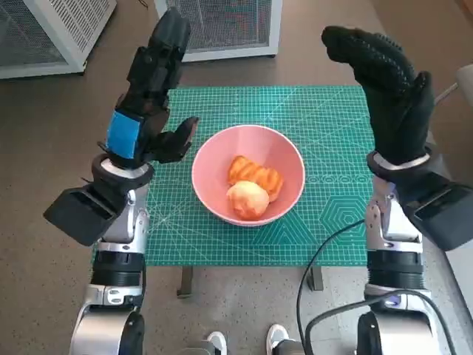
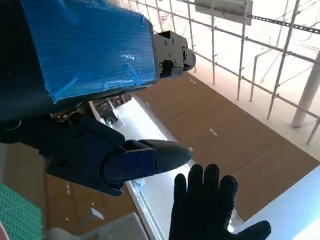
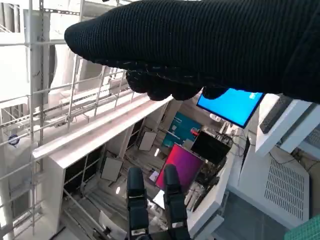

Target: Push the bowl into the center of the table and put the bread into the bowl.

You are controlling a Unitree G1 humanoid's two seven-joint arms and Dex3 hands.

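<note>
The pink bowl point(image 1: 248, 183) sits near the middle of the counter point(image 1: 332, 229), on the green cutting mat point(image 1: 336, 148) that covers the top. Inside it lie the bread point(image 1: 256, 174), an orange-brown ridged piece toward the far side, and a paler round roll point(image 1: 247, 200) just in front of it, the two touching.

Both arms are raised off the counter, one on each side of the bowl, and neither touches it. The left robot hand point(image 1: 151, 96) is held upright with its blue-taped back toward the camera; its fingers point up and away, and its thumb juts out toward the bowl's rim without reaching it. It holds nothing and its fingers are apart. The right robot hand point(image 1: 388, 85) in the knitted glove is also lifted, fingers spread and bent forward at the tips, holding nothing.

The left wrist view looks up past the blue tape at scaffold rails and a brown surface, with the gloved right robot hand point(image 2: 210, 210) showing below, fingers splayed. The right wrist view shows the glove point(image 3: 200, 45) across the top, and the left robot hand's black fingers point(image 3: 150, 200) standing up below, before a room with screens and white cabinets.

Beyond the counter's far edge stand white perforated cabinets point(image 1: 222, 26) on the brown floor point(image 1: 44, 148). A black cable point(image 1: 325, 251) loops near the right forearm. Nothing lies on the mat between the hands and the bowl.
</note>
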